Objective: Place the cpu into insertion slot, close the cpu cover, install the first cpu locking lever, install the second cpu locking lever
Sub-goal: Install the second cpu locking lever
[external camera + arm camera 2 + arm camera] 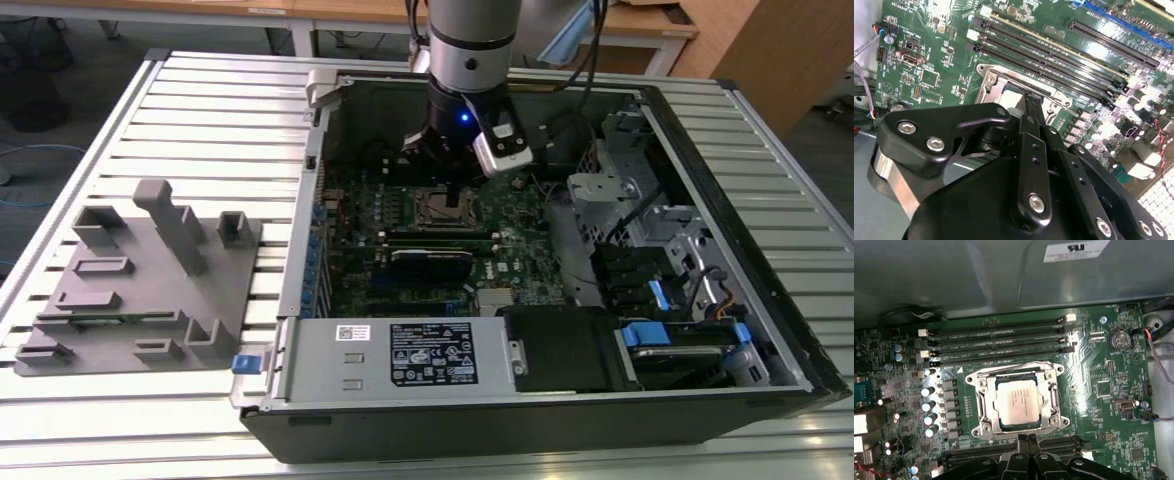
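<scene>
The cpu [1016,401], a silver-grey square, lies flat in the insertion slot [1019,402] on the green motherboard. The cpu cover [1055,401] is down around it as a silver frame, and the chip shows through its window. A thin wire locking lever [1004,369] runs along the slot's edge beside the memory slots. My gripper [1027,440] is shut with nothing visible between its black fingers. Its tip sits just off the slot's opposite edge. In the second wrist view the gripper [1032,100] hangs close over the slot's metal rim [991,80]. The exterior view shows the gripper [447,170] inside the case above the slot [447,207].
Long black memory slots [999,340] flank the socket on two sides. Capacitors [929,405] stand beside it. The open computer case [300,250] holds a grey drive cage [601,190] and a power supply [400,355]. A grey fixture [134,280] sits on the table at the exterior view's left.
</scene>
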{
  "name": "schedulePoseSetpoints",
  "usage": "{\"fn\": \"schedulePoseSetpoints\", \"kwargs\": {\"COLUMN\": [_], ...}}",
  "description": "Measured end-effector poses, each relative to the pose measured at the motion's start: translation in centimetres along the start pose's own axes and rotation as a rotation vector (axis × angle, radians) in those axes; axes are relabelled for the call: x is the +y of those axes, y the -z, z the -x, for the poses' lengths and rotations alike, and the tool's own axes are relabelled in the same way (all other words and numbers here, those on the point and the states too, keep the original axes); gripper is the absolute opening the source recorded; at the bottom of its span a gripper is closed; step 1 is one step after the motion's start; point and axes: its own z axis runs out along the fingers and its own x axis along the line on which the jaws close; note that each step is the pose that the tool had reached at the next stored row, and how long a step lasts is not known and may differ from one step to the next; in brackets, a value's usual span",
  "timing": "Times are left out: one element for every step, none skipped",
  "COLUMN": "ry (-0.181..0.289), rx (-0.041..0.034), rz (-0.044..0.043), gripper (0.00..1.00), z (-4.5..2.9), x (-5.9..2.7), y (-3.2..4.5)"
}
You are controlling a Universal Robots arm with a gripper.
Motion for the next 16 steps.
{"fn": "schedulePoseSetpoints", "kwargs": {"ry": [0.0,0.0,0.0,0.0,0.0,0.0,0.0,0.0,0.0,0.0,0.0,0.0,0.0,0.0,0.0,0.0], "rx": [0.0001,0.0,0.0001,0.0,0.0001,0.0001,0.0001,0.0001,0.0,0.0,0.0,0.0,0.0,0.0001,0.0001,0.0001], "rz": [0.0,0.0,0.0,0.0,-0.0001,0.0,0.0,0.0,-0.0001,0.0,0.0,0.0,-0.0001,-0.0002,-0.0001,-0.0001], "gripper": [0.11,0.11,0.11,0.11,0.11,0.11,0.11,0.11,0.11,0.11,0.11,0.11,0.11,0.11,0.11,0.11], "z": [0.0,0.0,0.0,0.03,0.06,0.05,0.05,0.04,0.02,-0.02,-0.05,-0.07,-0.09,-0.09,-0.09,-0.11], "x": [-0.02,-0.02,-0.02,-0.23,-0.43,-0.44,-0.44,-0.44,-0.44,-0.45,-0.45,-0.45,-0.45,-0.46,-0.46,-0.47], "y": [0.0,0.0,0.0,0.0,0.0,0.0,0.0,0.0,0.0,0.0,-0.01,-0.01,-0.01,-0.01,-0.01,-0.01]}}
